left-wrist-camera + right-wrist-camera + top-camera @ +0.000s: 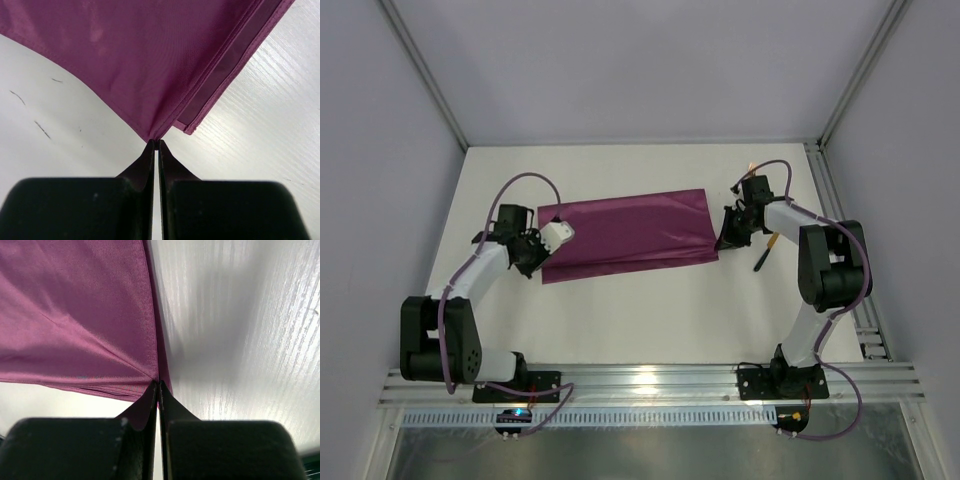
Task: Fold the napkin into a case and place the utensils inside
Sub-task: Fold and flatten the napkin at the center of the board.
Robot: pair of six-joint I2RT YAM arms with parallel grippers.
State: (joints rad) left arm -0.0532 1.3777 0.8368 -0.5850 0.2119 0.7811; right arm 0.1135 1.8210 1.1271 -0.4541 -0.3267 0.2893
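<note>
The magenta-purple cloth napkin [625, 235] lies folded into a wide band at the middle of the white table [650, 320]. The left gripper [155, 145] is pressed together on the napkin's 8 o'clock corner. The right gripper [157, 385] pinches its 4 o'clock corner. A slim dark-handled utensil [761, 258] lies just beyond, at 3 o'clock.

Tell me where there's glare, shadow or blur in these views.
Top external: bright glare on the metal rail. Left wrist: napkin evenly lit, left gripper soft-edged up close. Right wrist: broad shadow on the table beside the napkin.
</note>
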